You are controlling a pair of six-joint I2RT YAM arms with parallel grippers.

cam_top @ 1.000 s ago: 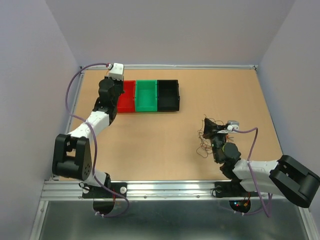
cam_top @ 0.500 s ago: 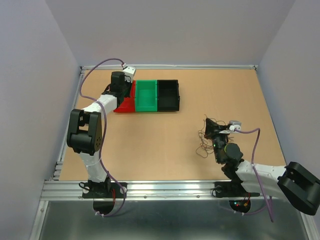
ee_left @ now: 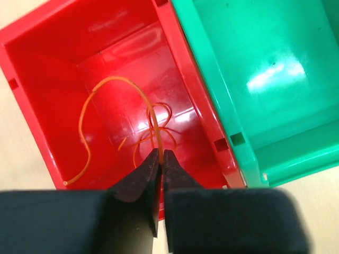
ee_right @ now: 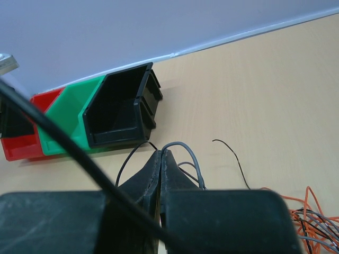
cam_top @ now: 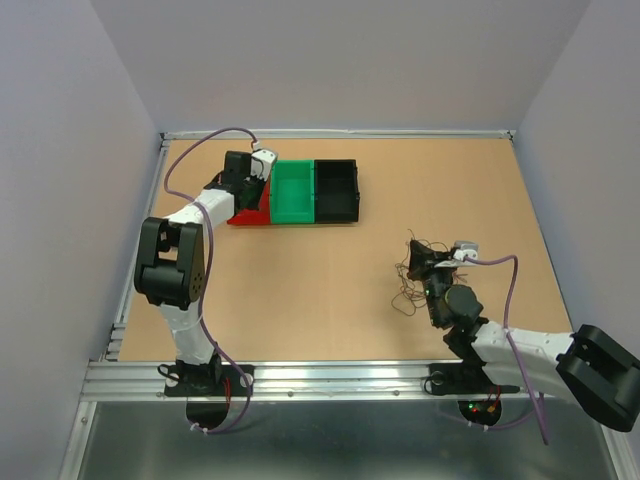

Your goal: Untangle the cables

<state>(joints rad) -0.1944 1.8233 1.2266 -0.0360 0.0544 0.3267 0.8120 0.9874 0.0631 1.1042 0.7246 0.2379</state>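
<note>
The cables lie as a thin tangle (cam_top: 408,285) of orange and dark wires on the table's right side. My right gripper (cam_top: 420,256) stands at the tangle's top. In the right wrist view it (ee_right: 161,152) is shut on a grey cable (ee_right: 190,153) that loops out of its tips, and a black cable (ee_right: 124,164) curves off to the left. My left gripper (ee_left: 160,152) hangs over the red bin (ee_left: 32,106), its jaws a hair apart. An orange cable (ee_left: 85,121) runs up from the bin floor into its tips.
A green bin (cam_top: 293,190) and a black bin (cam_top: 336,190) stand in a row to the right of the red bin (cam_top: 250,208), at the back left. A loose black wire (ee_right: 233,156) and more orange wires (ee_right: 312,206) lie right of my right gripper.
The left arm turned its wrist and lowered its gripper over the red bin. Its jaws have just parted very slightly. The right arm has barely shifted.
</note>
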